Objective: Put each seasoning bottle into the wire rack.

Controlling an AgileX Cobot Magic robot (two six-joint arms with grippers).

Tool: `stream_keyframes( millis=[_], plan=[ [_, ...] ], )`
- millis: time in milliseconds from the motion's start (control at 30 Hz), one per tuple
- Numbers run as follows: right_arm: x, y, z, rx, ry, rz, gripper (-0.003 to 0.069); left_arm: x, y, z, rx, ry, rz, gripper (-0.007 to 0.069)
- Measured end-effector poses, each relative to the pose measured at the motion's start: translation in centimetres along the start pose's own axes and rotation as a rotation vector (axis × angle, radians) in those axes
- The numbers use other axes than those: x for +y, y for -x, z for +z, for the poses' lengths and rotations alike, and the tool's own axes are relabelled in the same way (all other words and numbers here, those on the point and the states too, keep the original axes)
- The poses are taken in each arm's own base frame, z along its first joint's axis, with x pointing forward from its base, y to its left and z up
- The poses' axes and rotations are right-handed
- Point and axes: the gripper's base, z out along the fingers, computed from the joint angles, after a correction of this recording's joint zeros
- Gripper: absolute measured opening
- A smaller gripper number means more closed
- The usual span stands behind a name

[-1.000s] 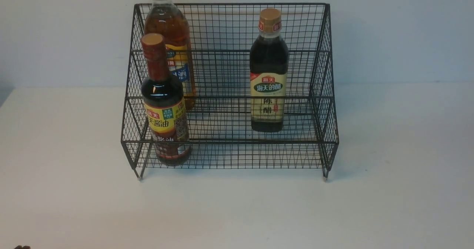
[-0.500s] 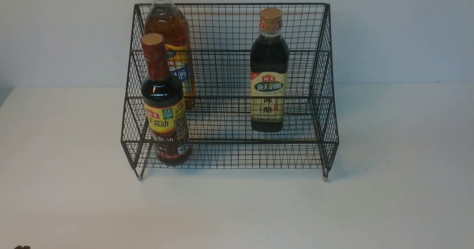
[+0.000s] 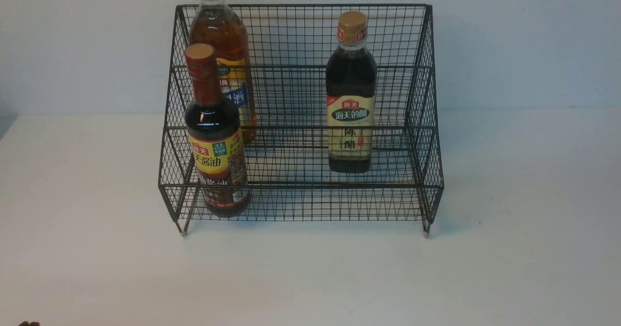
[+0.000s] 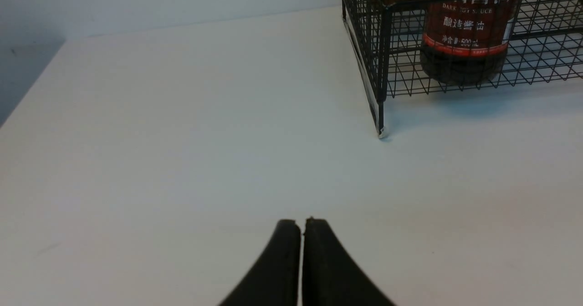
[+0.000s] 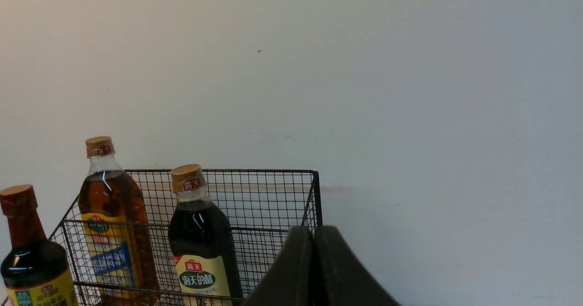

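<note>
While the left gripper (image 4: 301, 226) idles pressed closed and empty over the bare table (image 3: 73, 219), the wire rack (image 3: 301, 190) holds all three bottles: red-necked bottle (image 3: 215, 137) at 9 o'clock, amber bottle (image 3: 223, 40) at 10, squarish dark bottle (image 3: 351, 93) at 2. Right gripper (image 5: 313, 244) closed, empty.

A white surface (image 3: 310, 277) fills the lower part of the front view, plain and matte, with a soft shadow lying on it toward the middle. Behind it stands a pale wall (image 3: 524, 44), meeting the surface along a straight horizontal edge. At the far left that edge ends at a corner of the surface, with a darker grey patch beyond it. In the right wrist view the wall (image 5: 410, 92) shows a few tiny dark specks and a faint tan streak low down. In the left wrist view the surface (image 4: 182, 137) is smooth and evenly lit.
</note>
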Motion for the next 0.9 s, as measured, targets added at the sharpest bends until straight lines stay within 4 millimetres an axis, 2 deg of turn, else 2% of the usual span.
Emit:
stream_keyframes(
  millis=[467, 567, 633, 700, 767, 800, 900],
  plan=[
    [-0.2, -0.8, -0.2, 0.073, -0.023, -0.066, -0.0015, 0.0, 0.0, 0.0, 0.000, 0.000, 0.000, -0.0004],
    [-1.0, -3.0, -0.8, 0.116, -0.096, -0.181, -0.0015, 0.0, 0.0, 0.0, 0.000, 0.000, 0.000, -0.0004],
    [-1.7, -5.5, -1.3, 0.158, -0.157, -0.221, -0.0015, 0.0, 0.0, 0.0, 0.000, 0.000, 0.000, -0.0004],
    [-2.2, -8.6, -1.7, 0.217, -0.199, -0.222, -0.0015, 0.0, 0.0, 0.0, 0.000, 0.000, 0.000, -0.0004],
    [-2.5, -10.7, -2.0, 0.243, -0.218, -0.204, -0.0015, 0.0, 0.0, 0.0, 0.000, 0.000, 0.000, -0.0004],
    [-2.8, -12.5, -2.3, 0.272, -0.228, -0.190, -0.0015, 0.0, 0.0, 0.0, 0.000, 0.000, 0.000, -0.0004],
    [-3.1, -15.0, -2.8, 0.335, -0.248, -0.153, -0.0015, 0.0, 0.0, 0.0, 0.001, 0.000, 0.000, -0.0004]
  ],
)
